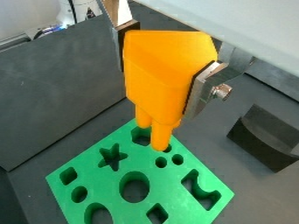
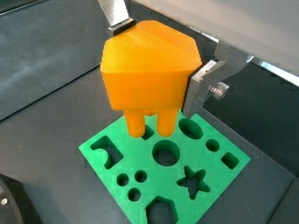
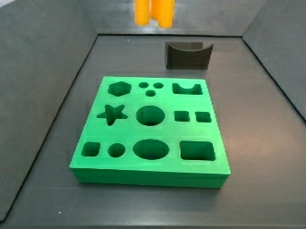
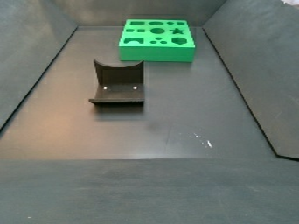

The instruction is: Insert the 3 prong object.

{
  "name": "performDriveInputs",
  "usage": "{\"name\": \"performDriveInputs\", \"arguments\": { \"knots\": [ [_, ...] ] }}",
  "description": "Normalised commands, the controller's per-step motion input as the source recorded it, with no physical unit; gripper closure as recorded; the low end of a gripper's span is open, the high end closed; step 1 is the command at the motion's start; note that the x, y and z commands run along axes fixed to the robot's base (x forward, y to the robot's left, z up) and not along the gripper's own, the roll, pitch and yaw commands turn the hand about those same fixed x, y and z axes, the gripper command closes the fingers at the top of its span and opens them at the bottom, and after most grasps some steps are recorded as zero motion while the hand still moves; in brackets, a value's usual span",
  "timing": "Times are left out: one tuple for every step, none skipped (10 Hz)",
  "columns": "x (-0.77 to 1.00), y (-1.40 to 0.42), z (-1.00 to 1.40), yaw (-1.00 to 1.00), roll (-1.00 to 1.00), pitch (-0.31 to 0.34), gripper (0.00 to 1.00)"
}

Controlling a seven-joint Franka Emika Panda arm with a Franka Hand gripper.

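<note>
Green block [image 3: 149, 132] sits flat on the dark desk [image 4: 176, 122], with the dark grey notched block [image 3: 188, 55] well apart from it. The gripper [image 2: 158, 74] hangs above the green block, jaws clamped on the 3 prong object [image 1: 163, 74], prongs pointing down. Main risk is misalignment: prongs [image 2: 149, 122] could land on the green surface or in the wrong cut-out instead of the small round holes [image 3: 150, 87], jamming or tilting the piece in the pads.

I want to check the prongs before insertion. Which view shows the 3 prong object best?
A wrist view: the 3 prong object fills it, held in the claw, prongs above the green block. A side view shows only the prongs at its edge; in the other side view it is absent.
</note>
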Motion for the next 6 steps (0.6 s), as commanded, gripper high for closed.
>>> {"name": "performDriveInputs", "arguments": {
  "knots": [
    [-0.29,0.14,-0.37,-0.73,-0.02,-0.161,1.0],
    [0.0,0.0,-0.88,-1.0,0.05,0.0,1.0],
    [0.0,0.0,-0.89,-1.0,0.03,0.0,1.0],
    [0.0,0.0,-0.9,-1.0,0.03,0.0,1.0],
    [0.0,0.0,-0.93,-1.0,0.03,0.0,1.0],
    [0.02,0.0,-0.95,-1.0,0.06,0.023,1.0]
  ]
}}
